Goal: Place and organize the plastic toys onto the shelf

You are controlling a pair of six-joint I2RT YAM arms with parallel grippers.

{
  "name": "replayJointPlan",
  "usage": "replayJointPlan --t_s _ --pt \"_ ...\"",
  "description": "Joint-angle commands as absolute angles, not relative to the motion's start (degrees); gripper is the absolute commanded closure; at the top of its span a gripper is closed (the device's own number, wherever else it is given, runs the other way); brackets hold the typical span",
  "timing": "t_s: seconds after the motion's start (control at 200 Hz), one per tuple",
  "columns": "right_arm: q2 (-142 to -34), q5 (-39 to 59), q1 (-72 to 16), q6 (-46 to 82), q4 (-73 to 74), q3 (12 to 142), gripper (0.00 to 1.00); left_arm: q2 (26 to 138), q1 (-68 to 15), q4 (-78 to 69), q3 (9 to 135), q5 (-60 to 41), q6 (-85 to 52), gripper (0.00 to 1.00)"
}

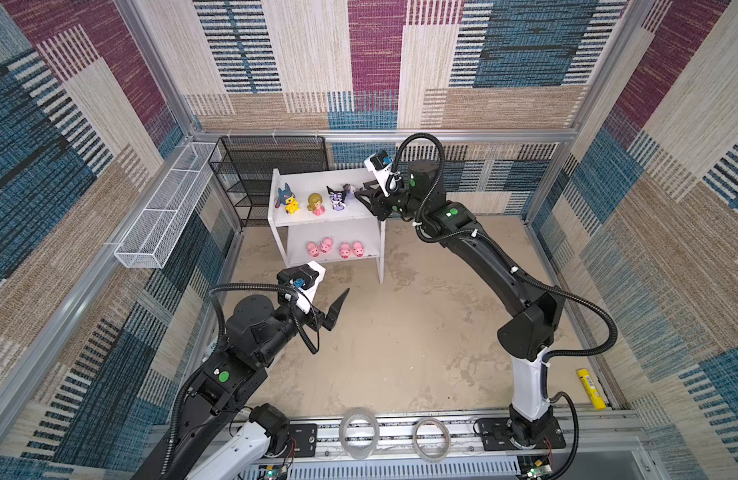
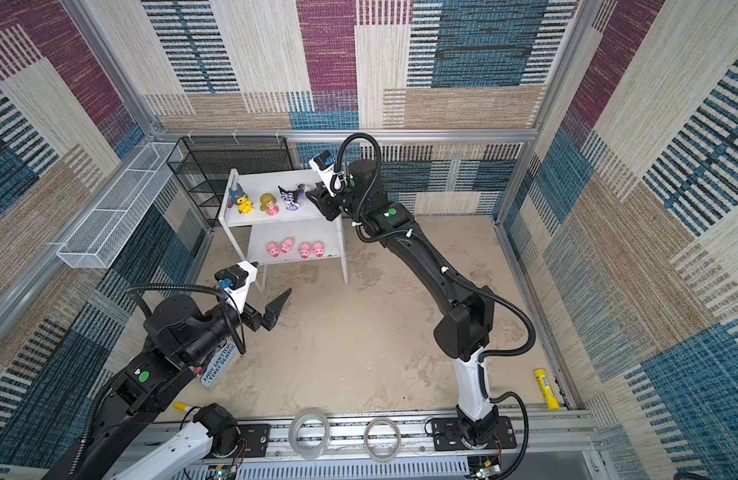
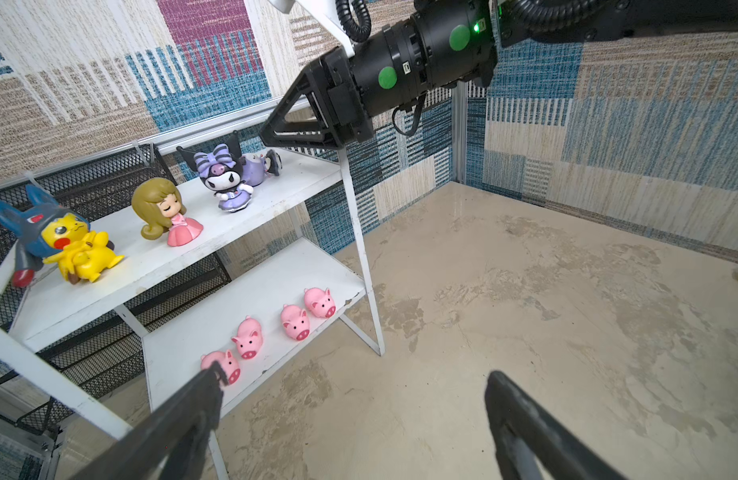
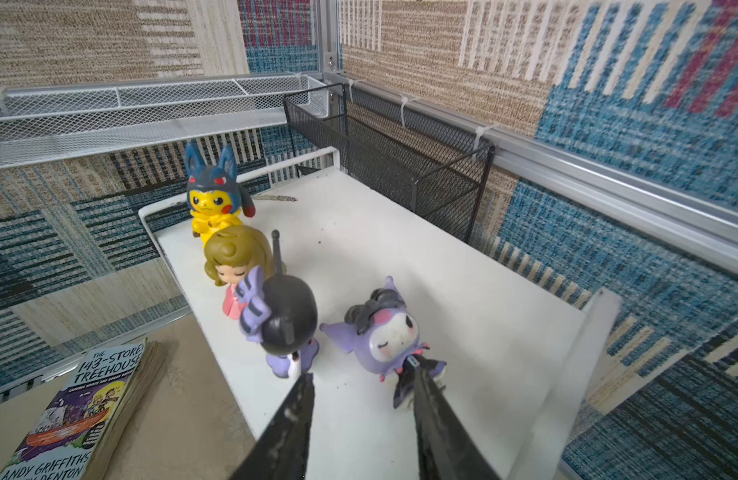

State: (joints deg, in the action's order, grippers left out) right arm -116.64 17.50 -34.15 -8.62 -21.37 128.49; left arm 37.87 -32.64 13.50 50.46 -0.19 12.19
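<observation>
Lying tipped at the right end of the shelf [image 4: 463, 291], a purple figure [image 4: 384, 336] is touched by the half-spread, empty right tool [image 4: 361, 372]; the left tool [image 3: 357, 374] is held wide.

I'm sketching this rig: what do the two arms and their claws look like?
The left arm and right arm are mostly black, with a white lowest link and round green dots on the joints. A ribbed black cable hose loops along each. A white camera mount sits at each wrist. The left claw and right claw are black, tapering triangles.
</observation>
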Motion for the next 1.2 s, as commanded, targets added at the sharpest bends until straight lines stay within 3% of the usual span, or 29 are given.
replayJointPlan --t_s 0.0,0.21,0.546,1.192 --pt "-118.57 15.48 -34.23 -10.24 -25.32 133.0 0.56 37.78 -32.56 12.12 50.36 0.51 13.62 0.01" --pt "-124.5 16.87 -33.08 -16.71 -36.19 146.28 0.52 37.53 -32.61 12.08 50.32 0.7 13.57 0.01" --pt "-124.01 26.66 -31.46 -30.24 -45.18 147.22 0.52 37.94 -32.61 11.61 50.1 0.49 13.75 0.01" --pt "-127.3 26.49 -31.29 -30.96 -40.11 148.89 0.46 37.6 -32.56 11.61 49.52 1.41 14.5 0.01"
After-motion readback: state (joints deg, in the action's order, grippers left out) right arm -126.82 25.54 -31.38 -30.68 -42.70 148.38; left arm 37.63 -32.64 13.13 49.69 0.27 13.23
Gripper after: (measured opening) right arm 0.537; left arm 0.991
